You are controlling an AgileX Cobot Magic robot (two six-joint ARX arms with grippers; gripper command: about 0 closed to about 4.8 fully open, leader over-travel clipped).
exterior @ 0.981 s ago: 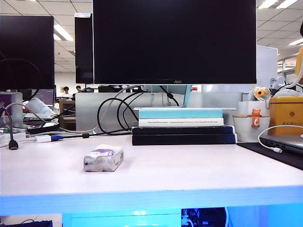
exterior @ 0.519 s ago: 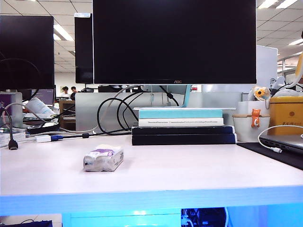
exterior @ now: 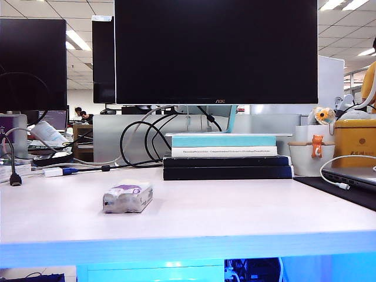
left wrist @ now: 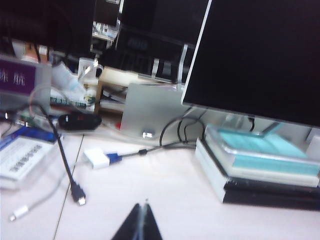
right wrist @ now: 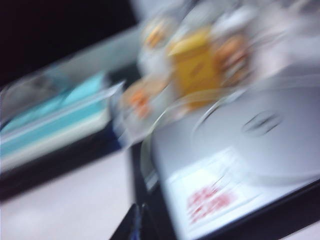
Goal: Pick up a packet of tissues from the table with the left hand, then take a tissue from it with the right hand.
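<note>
Zero contact yet. Packet of tissues (exterior: 128, 197) lies on table (exterior: 235, 211), left of middle, near front edge, long axis roughly front-back, purple print up. Neither arm in exterior view. Left gripper (left wrist: 139, 225): jaws pinched shut, empty, hanging over bare table facing cables, packet not in its view. Right gripper (right wrist: 134, 224): jaws shut, empty, over laptop side, blurry. Left looks nearer, my guess. Monitor (exterior: 216, 51) reads AOC.

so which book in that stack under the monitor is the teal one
The top book of the stack: its spine is teal, while the one beneath is white and the two lowest are black.
</note>
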